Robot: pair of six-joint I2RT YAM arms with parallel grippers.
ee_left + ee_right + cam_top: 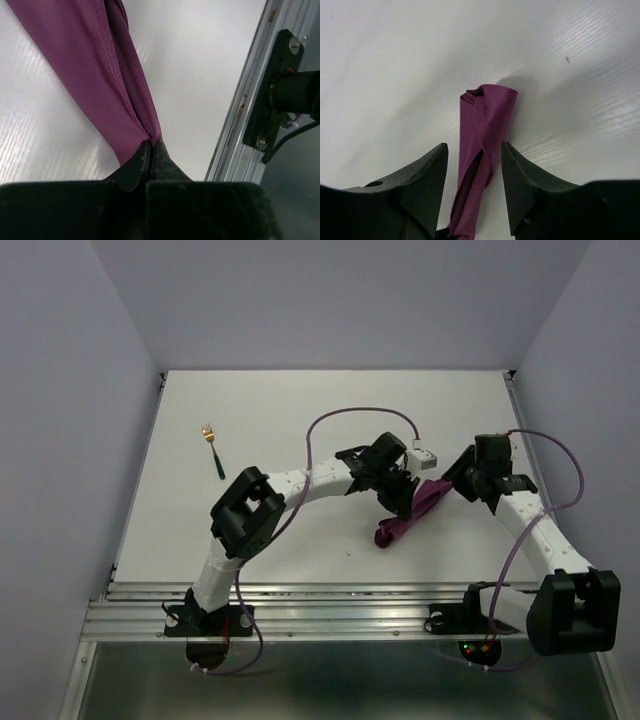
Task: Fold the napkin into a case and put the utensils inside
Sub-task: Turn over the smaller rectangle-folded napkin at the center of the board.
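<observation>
The napkin (pixel 405 523) is seen folded into 1 narrow, layered strip lying on the white table (pixel 300 410), slanted between the 2 grippers. The left gripper (pixel 403 502) is clenched on it: in the left wrist view the 2 fingertips (pixel 142 162) are pressed together with an edge of the napkin (pixel 100 65) pinched between them, and the cloth runs away ahead of them and to their left. The table's metal rail (pixel 235 135) and the right arm's base (pixel 285 90) are seen off to that gripper's right.

The right gripper (pixel 452 480) is held released. In the right wrist view its 2 fingers (pixel 427 185) stand apart on either side of the napkin (pixel 487 125), which passes between them without being clamped. The strip's rolled end lies just ahead of the fingertips. A dark slot is seen in the fold close to the fingers; what is inside cannot be told.

1 utensil, a fork (pixel 212 450) with a gold head and a black handle, lies flat well apart from both grippers, far off to the left gripper's left.
</observation>
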